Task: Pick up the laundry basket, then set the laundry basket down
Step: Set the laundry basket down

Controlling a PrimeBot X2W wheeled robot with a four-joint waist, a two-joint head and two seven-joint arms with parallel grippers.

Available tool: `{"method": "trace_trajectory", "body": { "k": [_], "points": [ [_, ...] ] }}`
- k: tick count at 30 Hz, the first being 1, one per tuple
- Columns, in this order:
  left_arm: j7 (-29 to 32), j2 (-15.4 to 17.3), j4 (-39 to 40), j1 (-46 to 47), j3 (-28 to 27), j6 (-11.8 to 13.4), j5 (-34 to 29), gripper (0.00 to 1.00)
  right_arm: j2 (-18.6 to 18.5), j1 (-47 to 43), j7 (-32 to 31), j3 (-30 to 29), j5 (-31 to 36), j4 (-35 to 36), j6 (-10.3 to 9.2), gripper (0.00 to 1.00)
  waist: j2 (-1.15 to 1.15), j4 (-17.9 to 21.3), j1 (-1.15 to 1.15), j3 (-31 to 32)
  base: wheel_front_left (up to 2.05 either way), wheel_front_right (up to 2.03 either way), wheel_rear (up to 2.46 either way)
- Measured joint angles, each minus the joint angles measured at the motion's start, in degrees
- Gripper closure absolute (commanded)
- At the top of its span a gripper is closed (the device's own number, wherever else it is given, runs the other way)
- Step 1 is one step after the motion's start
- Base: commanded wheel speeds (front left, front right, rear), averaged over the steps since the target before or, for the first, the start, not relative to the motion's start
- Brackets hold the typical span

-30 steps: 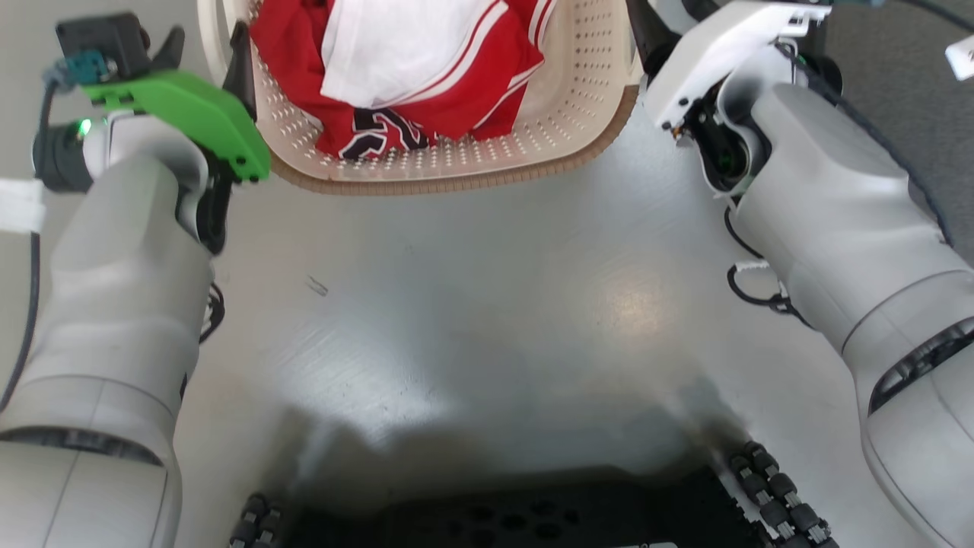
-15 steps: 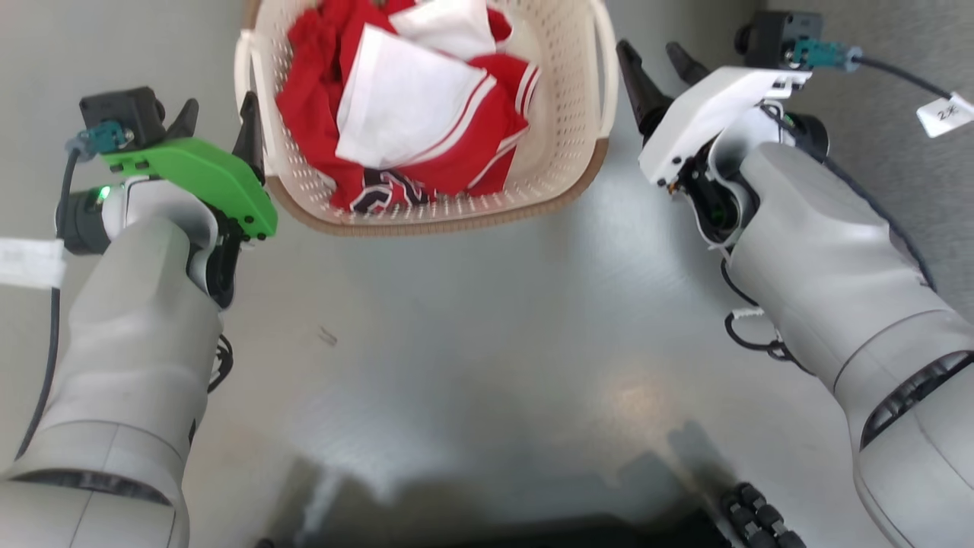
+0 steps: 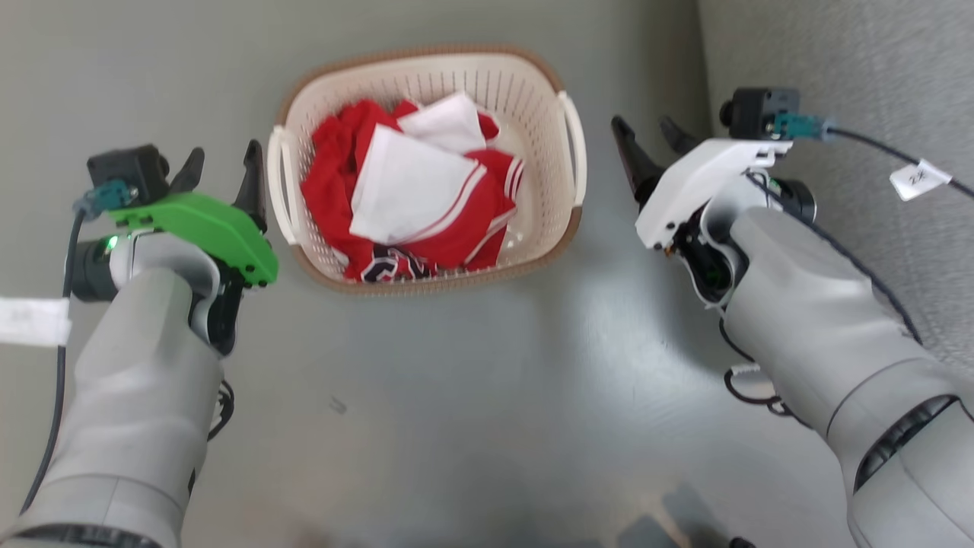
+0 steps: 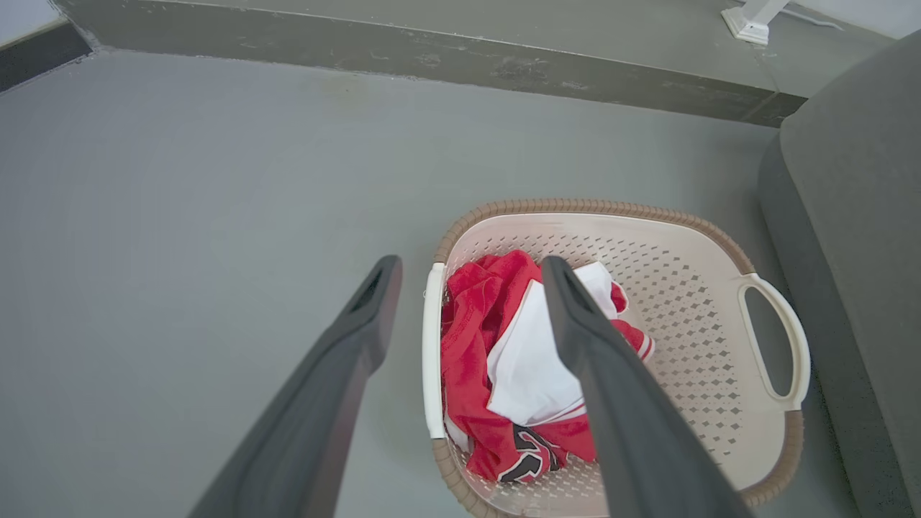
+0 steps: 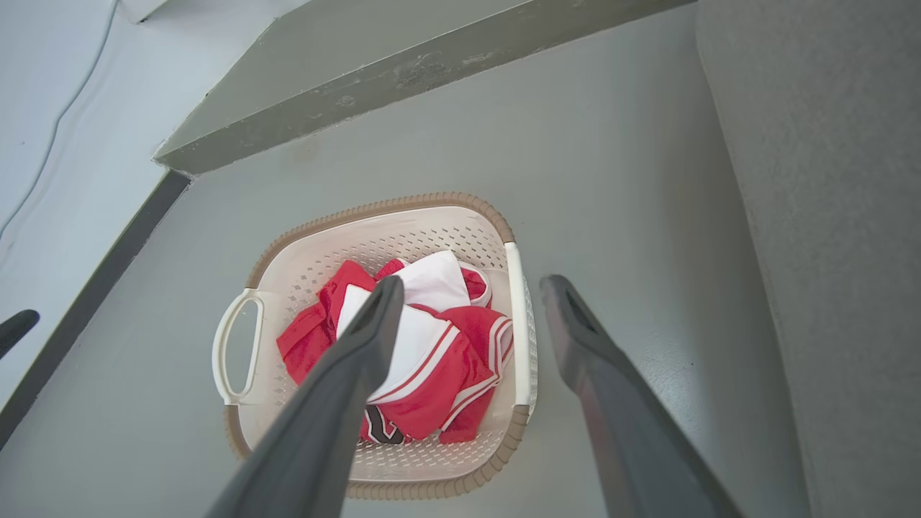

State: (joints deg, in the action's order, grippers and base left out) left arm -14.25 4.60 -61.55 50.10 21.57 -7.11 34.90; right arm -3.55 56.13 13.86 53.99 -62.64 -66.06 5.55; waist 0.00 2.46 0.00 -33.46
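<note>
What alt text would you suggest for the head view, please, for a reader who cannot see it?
A cream laundry basket with a brown rim sits on the grey floor, holding red and white clothes. The robot's left tool, green-bodied, and right tool, white-bodied, hang open on either side of it, gripping nothing.

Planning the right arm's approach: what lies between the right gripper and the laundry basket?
Bare grey floor separates the right gripper from the laundry basket, as the head view shows.
</note>
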Motion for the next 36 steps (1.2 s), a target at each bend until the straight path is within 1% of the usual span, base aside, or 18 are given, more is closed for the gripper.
{"method": "trace_trajectory", "body": {
  "k": [4,9,12,15,17,22,28,32,36],
  "points": [
    [-0.01,0.63,2.44,-2.63,-0.99,0.0,-0.32,0.0,0.03,-1.69,0.07,0.2,0.01,0.29,0.08,0.0,0.0,0.21,0.0,3.19,0.0,0.0,0.0],
    [-0.01,0.55,4.95,-6.32,-1.35,0.0,-0.79,0.0,0.04,-3.51,0.31,-0.09,0.52,0.56,0.48,0.0,0.0,0.41,0.0,7.11,0.0,0.0,0.0],
    [-0.01,0.48,6.51,-8.86,-1.68,0.0,-1.37,0.0,-0.58,-3.81,0.32,-2.36,1.13,2.99,0.48,0.0,0.0,0.43,0.0,9.44,0.0,0.0,0.0],
    [-0.01,0.44,8.36,-11.23,-2.9,-0.01,-1.38,0.0,-1.96,-4.13,0.45,-4.77,2.34,5.46,0.49,0.0,0.0,0.36,0.0,11.81,0.0,0.0,0.0],
    [0.0,0.43,10.0,-13.68,-3.81,0.0,-1.42,0.0,-3.22,-5.97,0.49,-7.11,3.3,7.6,0.49,0.0,0.0,0.25,0.0,14.2,0.0,0.0,0.0],
    [-0.01,0.44,14.03,-17.28,-4.92,0.07,-2.81,0.0,-4.33,-10.33,0.49,-9.99,5.44,10.78,0.48,0.0,0.0,0.02,0.0,18.11,0.0,0.0,0.0],
    [-0.01,0.4,19.44,-20.83,-6.32,0.11,-4.63,0.0,-6.12,-14.29,0.51,-14.02,9.44,16.55,0.33,0.0,0.0,-0.36,0.0,22.22,0.0,0.0,0.0],
    [0.0,0.36,22.26,-24.18,-6.76,0.2,-6.08,0.0,-6.97,-18.18,0.56,-16.46,12.63,20.9,-0.62,0.0,0.0,-0.68,0.0,24.54,0.0,0.0,0.0],
    [-0.01,0.34,25.55,-27.41,-8.55,1.03,-7.03,0.0,-7.32,-22.36,0.56,-19.02,15.46,24.94,-1.71,0.0,0.0,-0.96,0.0,26.52,0.0,0.0,0.0]
  ]
}}
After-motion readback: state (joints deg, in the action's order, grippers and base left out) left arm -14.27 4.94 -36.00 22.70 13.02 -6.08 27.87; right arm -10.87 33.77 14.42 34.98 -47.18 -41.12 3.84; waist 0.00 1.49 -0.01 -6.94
